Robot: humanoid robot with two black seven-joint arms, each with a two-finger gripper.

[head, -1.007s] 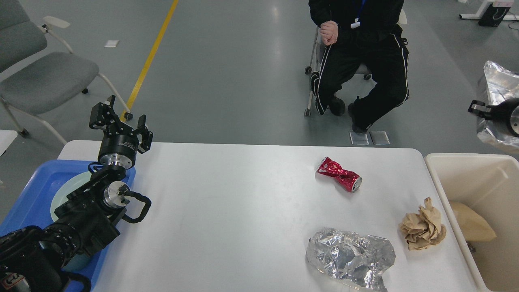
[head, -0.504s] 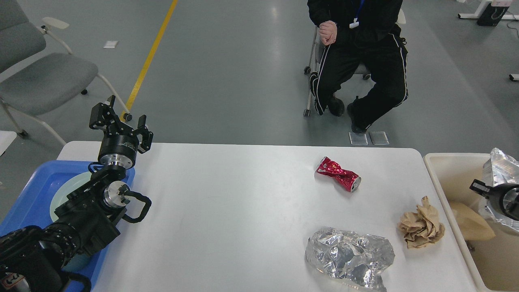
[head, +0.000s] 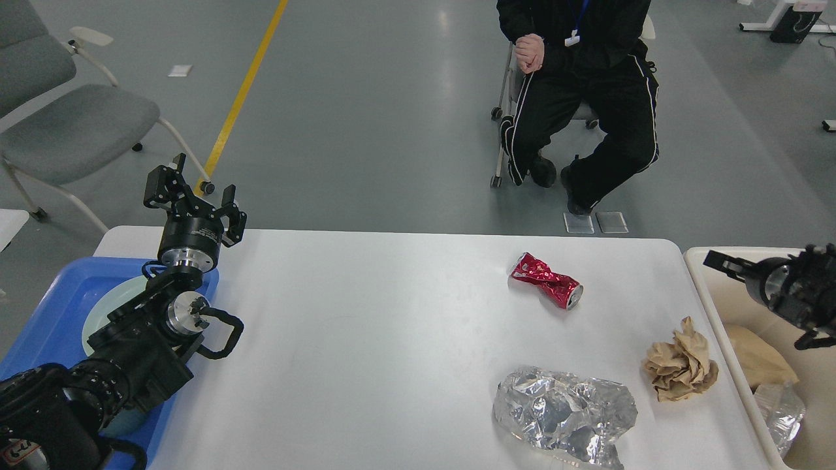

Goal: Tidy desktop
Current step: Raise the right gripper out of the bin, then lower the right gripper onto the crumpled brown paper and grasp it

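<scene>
The white desktop point(head: 366, 339) holds a crushed red can point(head: 545, 287), a crumpled brown paper ball point(head: 680, 369) and a crumpled silver foil bag point(head: 565, 414), all on its right half. My left gripper point(head: 196, 190) is open and empty, raised over the table's far left corner above the blue tray point(head: 46, 313). My right gripper point(head: 757, 300) is open and empty above the beige bin point(head: 702, 287) at the right edge. A silver foil piece point(head: 777, 408) and a brown paper piece point(head: 757, 359) lie in the bin.
A pale plate point(head: 104, 313) lies in the blue tray, partly hidden by my left arm. A person in black point(head: 581, 98) sits on a chair beyond the far edge. A grey chair point(head: 65, 124) stands at far left.
My right gripper came down over the bin with a silver foil bag and let it go; the foil now lies in the bin. The left arm has not moved.
</scene>
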